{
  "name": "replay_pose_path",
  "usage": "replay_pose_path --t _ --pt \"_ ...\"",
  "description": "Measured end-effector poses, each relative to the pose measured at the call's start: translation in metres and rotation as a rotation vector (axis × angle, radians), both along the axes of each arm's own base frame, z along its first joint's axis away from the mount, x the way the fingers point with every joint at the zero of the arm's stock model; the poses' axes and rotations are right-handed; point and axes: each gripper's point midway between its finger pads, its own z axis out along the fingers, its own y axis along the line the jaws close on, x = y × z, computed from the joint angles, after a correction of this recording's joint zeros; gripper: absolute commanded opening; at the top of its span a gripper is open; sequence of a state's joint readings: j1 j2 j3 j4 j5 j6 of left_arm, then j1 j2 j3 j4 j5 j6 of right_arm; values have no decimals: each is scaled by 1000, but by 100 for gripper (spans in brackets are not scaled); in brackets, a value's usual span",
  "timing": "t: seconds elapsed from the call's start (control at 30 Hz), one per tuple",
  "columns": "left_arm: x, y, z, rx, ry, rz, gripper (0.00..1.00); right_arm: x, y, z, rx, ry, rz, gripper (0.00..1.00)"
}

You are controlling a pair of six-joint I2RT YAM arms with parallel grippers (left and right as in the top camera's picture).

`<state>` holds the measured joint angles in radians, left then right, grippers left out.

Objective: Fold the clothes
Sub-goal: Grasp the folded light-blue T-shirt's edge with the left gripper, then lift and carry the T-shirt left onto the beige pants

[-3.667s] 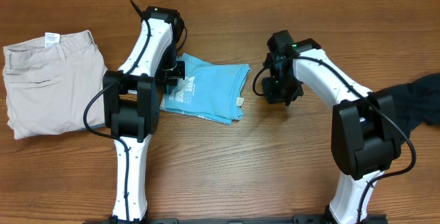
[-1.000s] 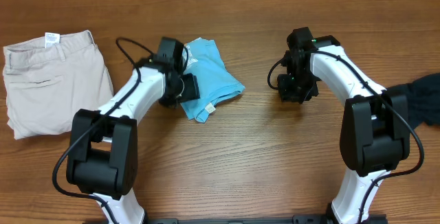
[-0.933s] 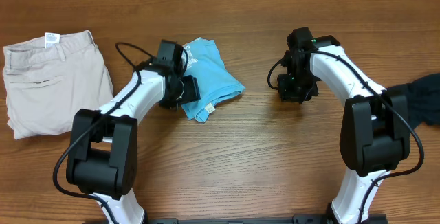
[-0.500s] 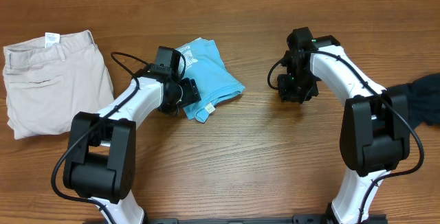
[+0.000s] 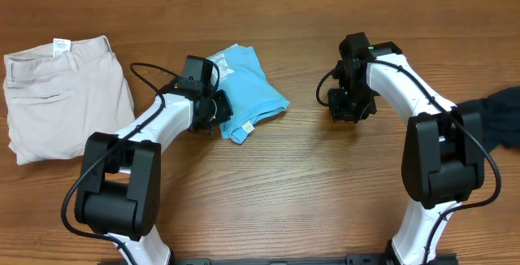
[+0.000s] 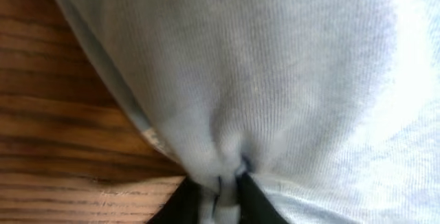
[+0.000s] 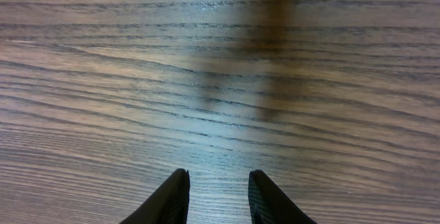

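Blue T-shirt is bundled small, 11 o'clock of table centre, with the left gripper clamped on its 7 o'clock edge. Beige shorts at 9 look folded. Black garment at 3 is crumpled, probably next. Right gripper: jaws apart, empty.

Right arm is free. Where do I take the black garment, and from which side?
Probably its rumpled left edge: the black garment reaches furthest onto the table there, while the rest runs behind the right arm and off the picture. Come in from the table's middle with the right pincer, whose jaws stand open over bare wood.
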<state>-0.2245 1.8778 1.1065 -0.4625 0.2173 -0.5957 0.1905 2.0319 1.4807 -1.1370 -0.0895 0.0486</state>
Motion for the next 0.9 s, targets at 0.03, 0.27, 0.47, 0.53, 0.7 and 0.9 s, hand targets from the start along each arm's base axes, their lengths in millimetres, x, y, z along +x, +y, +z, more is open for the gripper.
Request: replay_pose_path --t 0.03,0.27,0.47,0.53,0.7,0.9 --pt "-2 0 -1 2 8 -1 6 0 0 0 0 0 0 32" --pt "-13 20 0 41 53 -12 4 0 0 0 0 1 0 32" --pt "10 83 57 93 3 1 4 0 0 0 0 1 0 32" --pt "26 100 86 111 -60 -11 4 0 0 0 -1 1 0 32" --pt "39 116 138 172 -159 -108 4 0 0 0 0 1 0 32" --pt "29 118 154 221 -140 -212 4 -2 0 0 -1 7 0 32"
